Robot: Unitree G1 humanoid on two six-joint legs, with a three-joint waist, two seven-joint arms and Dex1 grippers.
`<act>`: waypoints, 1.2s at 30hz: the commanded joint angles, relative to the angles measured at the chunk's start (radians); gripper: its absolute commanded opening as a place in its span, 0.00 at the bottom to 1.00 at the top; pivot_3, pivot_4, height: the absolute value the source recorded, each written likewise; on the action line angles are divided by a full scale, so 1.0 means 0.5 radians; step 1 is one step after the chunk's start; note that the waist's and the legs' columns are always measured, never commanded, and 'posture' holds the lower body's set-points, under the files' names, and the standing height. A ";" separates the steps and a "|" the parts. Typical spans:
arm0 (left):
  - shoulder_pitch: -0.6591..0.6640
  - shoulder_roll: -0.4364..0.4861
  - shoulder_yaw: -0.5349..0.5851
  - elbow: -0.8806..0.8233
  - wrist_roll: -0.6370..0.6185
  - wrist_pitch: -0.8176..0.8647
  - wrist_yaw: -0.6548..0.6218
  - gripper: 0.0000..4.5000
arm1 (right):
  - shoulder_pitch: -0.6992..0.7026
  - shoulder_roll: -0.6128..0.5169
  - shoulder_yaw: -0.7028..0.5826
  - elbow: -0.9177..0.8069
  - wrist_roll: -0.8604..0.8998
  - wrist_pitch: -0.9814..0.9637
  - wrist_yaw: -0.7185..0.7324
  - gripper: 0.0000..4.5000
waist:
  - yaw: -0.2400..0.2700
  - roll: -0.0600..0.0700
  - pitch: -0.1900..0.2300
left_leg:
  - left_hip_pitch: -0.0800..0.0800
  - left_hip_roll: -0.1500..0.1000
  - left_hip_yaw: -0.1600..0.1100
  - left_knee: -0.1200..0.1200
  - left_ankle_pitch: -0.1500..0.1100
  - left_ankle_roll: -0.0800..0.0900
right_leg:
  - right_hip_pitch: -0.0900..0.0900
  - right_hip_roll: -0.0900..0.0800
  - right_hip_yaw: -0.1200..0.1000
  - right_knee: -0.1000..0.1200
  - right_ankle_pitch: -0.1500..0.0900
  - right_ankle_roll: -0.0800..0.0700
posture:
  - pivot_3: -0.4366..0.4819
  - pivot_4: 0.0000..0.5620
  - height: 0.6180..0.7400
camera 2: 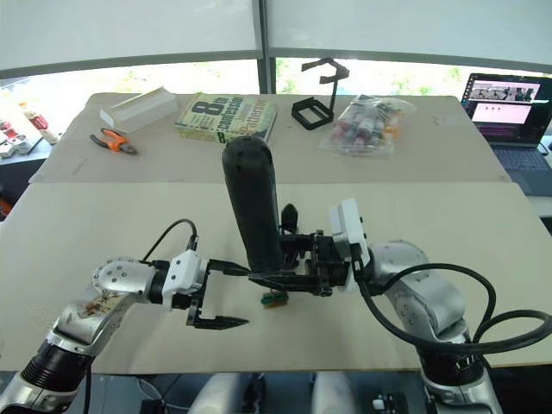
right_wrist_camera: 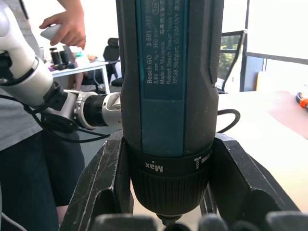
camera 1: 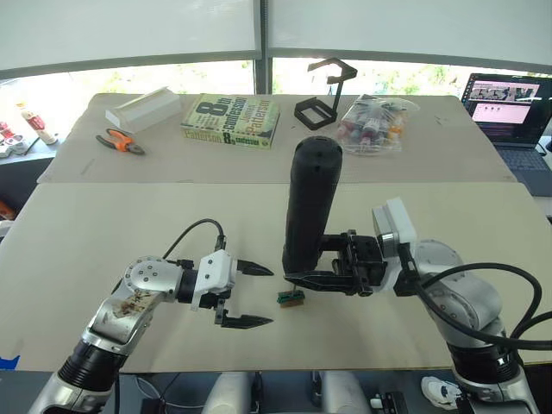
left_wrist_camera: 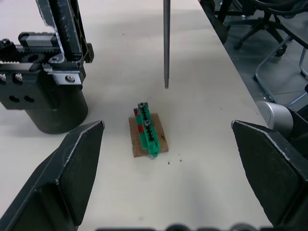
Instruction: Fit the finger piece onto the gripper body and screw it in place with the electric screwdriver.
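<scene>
Closest to the head camera, the left gripper [camera 1: 250, 295] hangs just above the near table [camera 1: 103, 224] with its two black fingers spread wide and nothing between them. Its open mouth faces the electric screwdriver [camera 1: 309, 205], which stands upright just beside it, bit end down, clamped low on its body by the right gripper [camera 1: 312, 278]. That arm's wrist view shows the clamp plainly: both black fingers [right_wrist_camera: 103, 178] press against the sides of the tool's collar, label turned to the lens.

A small green-and-brown block [camera 1: 291, 298] lies flat on the table at the foot of the screwdriver, between the two grippers. The left wrist view shows what the head views hide: the thin metal bit [left_wrist_camera: 166, 43] hangs just past the block without touching it, tip clear of the table. It also shows the gripper body [left_wrist_camera: 45, 82] standing on its stubby round base near the bit (in the right eye view it peeks out behind the tool [camera 2: 289, 226]). I cannot pick out the finger piece as a separate part.

Well beyond the screwdriver, on the far table, lie a book [camera 1: 231, 120], a black wire-frame stand [camera 1: 323, 99], a clear bag of small bottles [camera 1: 373, 125], orange-handled pliers [camera 1: 119, 141] and a white box [camera 1: 142, 109]. A laptop [camera 1: 509, 112] sits far off on the right-gripper side. A person's hand [right_wrist_camera: 67, 26] shows in the right wrist view.
</scene>
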 commanded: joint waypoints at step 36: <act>-0.201 -0.255 -0.237 0.331 0.237 -0.177 0.038 1.00 | 0.068 0.007 -0.051 0.066 -0.111 -0.232 -0.021 0.42 | 0.001 0.000 0.000 | 0.000 0.000 0.000 0.000 -0.006 0.010 | 0.000 0.000 0.000 0.000 0.000 0.000 | 0.48 0.27 1.00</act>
